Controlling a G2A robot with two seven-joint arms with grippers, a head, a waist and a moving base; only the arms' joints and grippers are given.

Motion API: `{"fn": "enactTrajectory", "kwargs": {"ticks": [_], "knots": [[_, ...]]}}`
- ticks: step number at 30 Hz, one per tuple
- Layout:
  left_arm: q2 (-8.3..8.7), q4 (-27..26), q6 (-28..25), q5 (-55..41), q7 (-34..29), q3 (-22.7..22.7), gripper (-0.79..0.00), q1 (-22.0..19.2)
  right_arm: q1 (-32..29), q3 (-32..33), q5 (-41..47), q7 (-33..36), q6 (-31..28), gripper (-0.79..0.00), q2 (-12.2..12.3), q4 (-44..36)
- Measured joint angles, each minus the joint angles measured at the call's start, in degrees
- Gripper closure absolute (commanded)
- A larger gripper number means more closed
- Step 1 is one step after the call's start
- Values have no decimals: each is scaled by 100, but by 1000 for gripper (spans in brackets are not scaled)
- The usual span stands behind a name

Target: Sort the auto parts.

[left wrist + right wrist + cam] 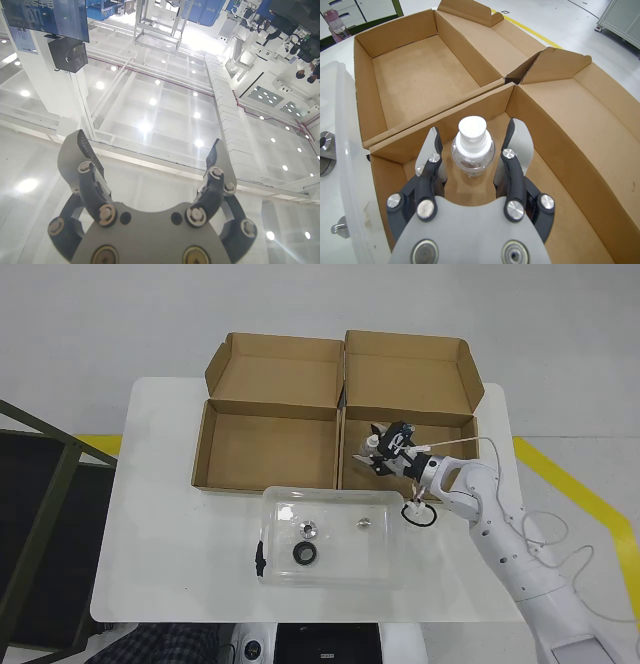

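Our right claw [475,126] stands apart around the small spray bottle [473,152], upright inside the right-hand cardboard box [570,120]; we should lift straight up so neither finger tips it over.

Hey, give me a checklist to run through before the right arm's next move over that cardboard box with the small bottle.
1. Right gripper jaws apart, gaps on both sides of the bottle: ok.
2. Bottle cap upward, inside the right box: ok.
3. Bottle resting on the box floor: ok.
4. Left gripper open, holding nothing: ok.
5. Clear bin sorted out: not ok; black ring, metal cylinder and bolt lie in it.
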Motion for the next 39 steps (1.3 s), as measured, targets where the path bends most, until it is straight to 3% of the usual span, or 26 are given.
{"fn": "enactTrajectory", "kwargs": {"ticks": [9,25,39], "knots": [[0,0,0,0,0,0,-785,0,-283,465,8,231,-160,-785,124,-780],[0,0,0,0,0,0,-785,0,-1138,1156,519,1961,-798,-785,377,-2864],[0,0,0,0,0,0,-785,0,-2083,1232,18,2817,-1165,-785,547,-3981]]}}
